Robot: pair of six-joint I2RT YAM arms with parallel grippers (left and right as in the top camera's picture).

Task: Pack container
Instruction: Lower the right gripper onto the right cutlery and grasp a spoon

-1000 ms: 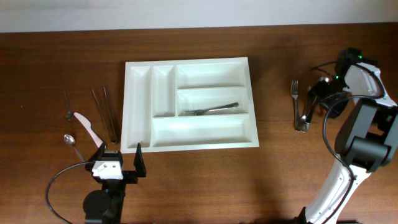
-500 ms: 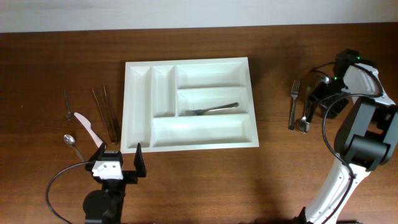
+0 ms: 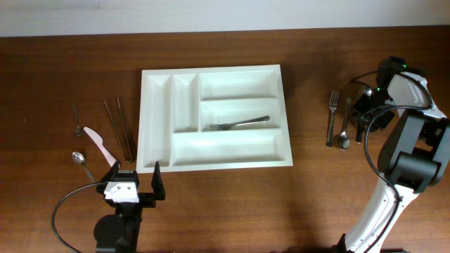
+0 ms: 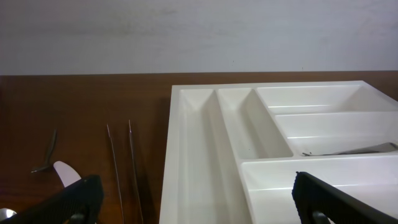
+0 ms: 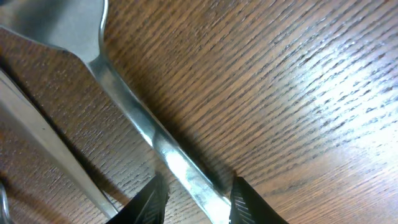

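**On dark wood: one white tray, loose cutlery on both sides**

Across the middle of the grained brown table (image 3: 70, 56) lies the container (image 3: 235, 86), a smooth white plastic rectangle with five compartments. One steel fork (image 3: 239, 124) rests in its middle long slot.

The left gripper (image 3: 135, 170) hangs near the tray's front corner, its black jaws spread wide and empty. The right gripper (image 5: 196, 199) stands narrowly parted astride a shiny spoon (image 3: 344, 126) handle, not visibly clamped.

Another spoon lies just beside that spoon, with a second fork beyond it. Left of the tray are two thin rods (image 3: 119, 126), one pale pink knife (image 3: 102, 145) and two smaller spoons (image 3: 81, 163).
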